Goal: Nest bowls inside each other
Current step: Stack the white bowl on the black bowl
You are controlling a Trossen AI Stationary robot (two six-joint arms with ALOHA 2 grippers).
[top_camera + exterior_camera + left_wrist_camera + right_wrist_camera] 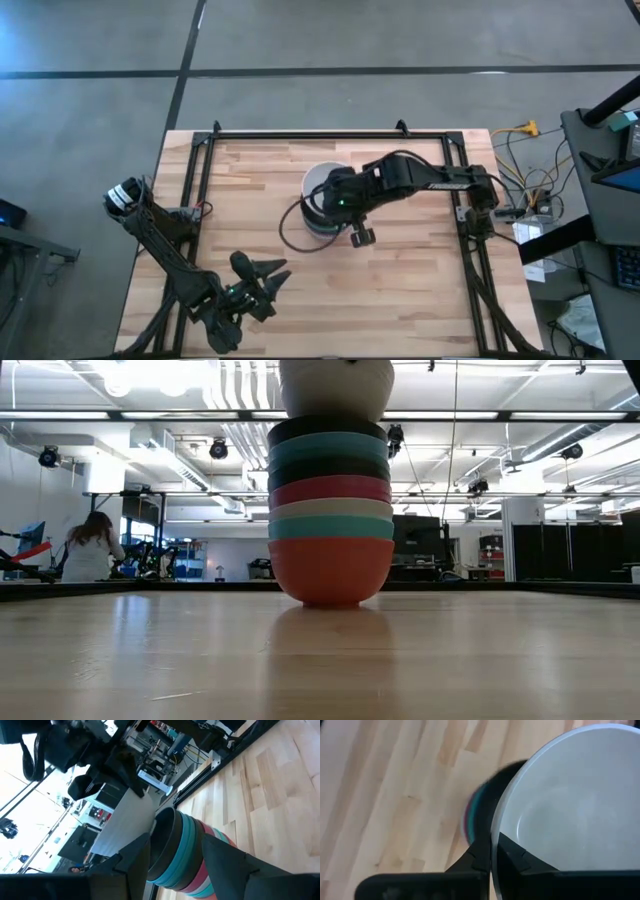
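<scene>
White bowl [580,805] pinched, right gripper [492,852]

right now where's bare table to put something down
Bare wood left of the bowl stack out to the frame rail, and right of it below the right arm. It is crowded at the stack, where the right gripper pinches a white bowl, and at the near-left corner around the left gripper.

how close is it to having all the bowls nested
Nearly done. The stack on the table already holds the coloured and black bowls. The right gripper pinches the rim of a white bowl just above the stack; only seating it remains. The left gripper waits aside.
</scene>
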